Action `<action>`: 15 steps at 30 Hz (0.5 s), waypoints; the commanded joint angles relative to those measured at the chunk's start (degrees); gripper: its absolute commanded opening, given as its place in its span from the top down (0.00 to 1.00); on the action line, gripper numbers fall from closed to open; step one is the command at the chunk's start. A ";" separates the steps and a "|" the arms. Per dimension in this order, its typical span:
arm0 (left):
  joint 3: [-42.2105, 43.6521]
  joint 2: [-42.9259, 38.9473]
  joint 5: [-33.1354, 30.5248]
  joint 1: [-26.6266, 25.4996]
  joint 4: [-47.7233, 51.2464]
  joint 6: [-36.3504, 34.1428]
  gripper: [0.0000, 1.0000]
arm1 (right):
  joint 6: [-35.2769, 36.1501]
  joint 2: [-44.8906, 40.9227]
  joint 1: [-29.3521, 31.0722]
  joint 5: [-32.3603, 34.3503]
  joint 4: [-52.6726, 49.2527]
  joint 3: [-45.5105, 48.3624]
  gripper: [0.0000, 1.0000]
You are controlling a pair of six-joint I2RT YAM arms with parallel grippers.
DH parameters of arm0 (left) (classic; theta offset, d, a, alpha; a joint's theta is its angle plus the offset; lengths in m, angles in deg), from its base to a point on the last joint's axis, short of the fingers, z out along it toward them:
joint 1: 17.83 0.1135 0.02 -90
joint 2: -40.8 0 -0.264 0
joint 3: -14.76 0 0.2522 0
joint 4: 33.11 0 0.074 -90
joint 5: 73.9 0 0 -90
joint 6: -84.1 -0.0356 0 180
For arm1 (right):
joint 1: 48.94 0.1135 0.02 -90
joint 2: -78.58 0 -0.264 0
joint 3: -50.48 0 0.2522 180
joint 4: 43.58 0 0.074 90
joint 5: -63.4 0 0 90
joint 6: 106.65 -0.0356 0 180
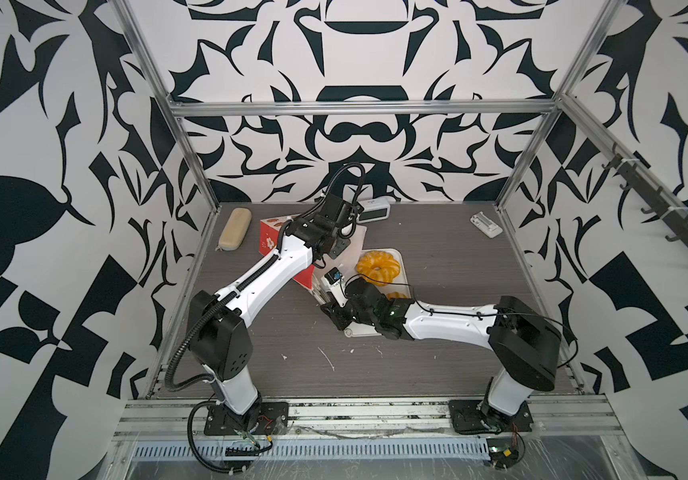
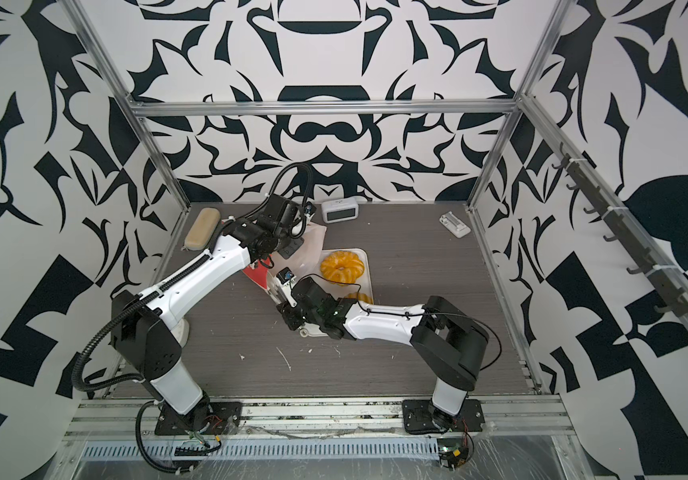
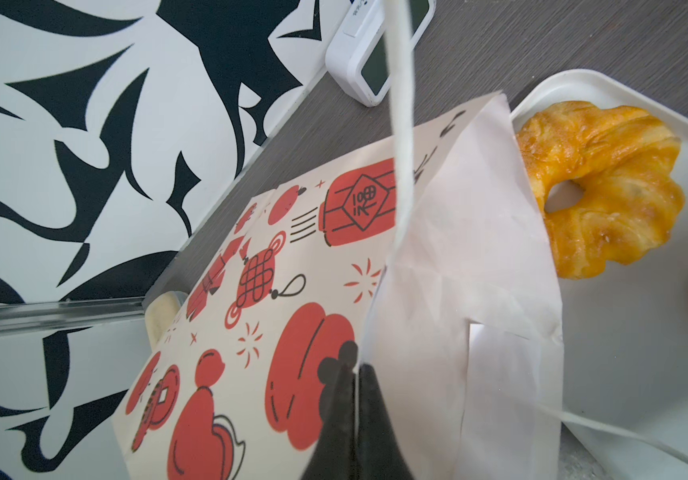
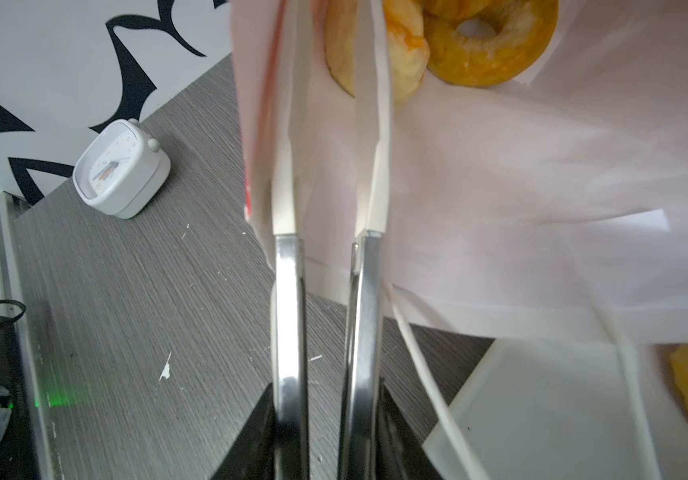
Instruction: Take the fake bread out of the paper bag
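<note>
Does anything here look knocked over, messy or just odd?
Yes. The paper bag lies tipped on its side, mouth toward the white tray, its edge pinched by the left gripper, while the right gripper pokes tongs inside. White flecks litter the front of the table.

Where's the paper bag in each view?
In a top view: paper bag left of centre, red side showing.
In a top view: same spot, beside the white tray.
Left wrist: printed side, fills the middle.
Right wrist: white inside, around the tongs.
Shared landmark: white tray.
</note>
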 commanded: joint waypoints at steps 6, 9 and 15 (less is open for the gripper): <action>-2.58 0.41 -2.94 -1.75 -1.14 -0.40 1.00 | 1.56 -1.71 -0.08 0.45 4.82 -0.84 0.64; 1.14 -2.08 -2.91 -1.68 -4.11 -0.25 1.00 | 2.27 -2.22 -0.06 2.74 1.53 -1.03 0.64; 15.23 -11.75 -0.93 -1.68 -15.75 -1.22 1.00 | 2.54 -3.90 -0.03 7.43 -4.68 -0.36 0.64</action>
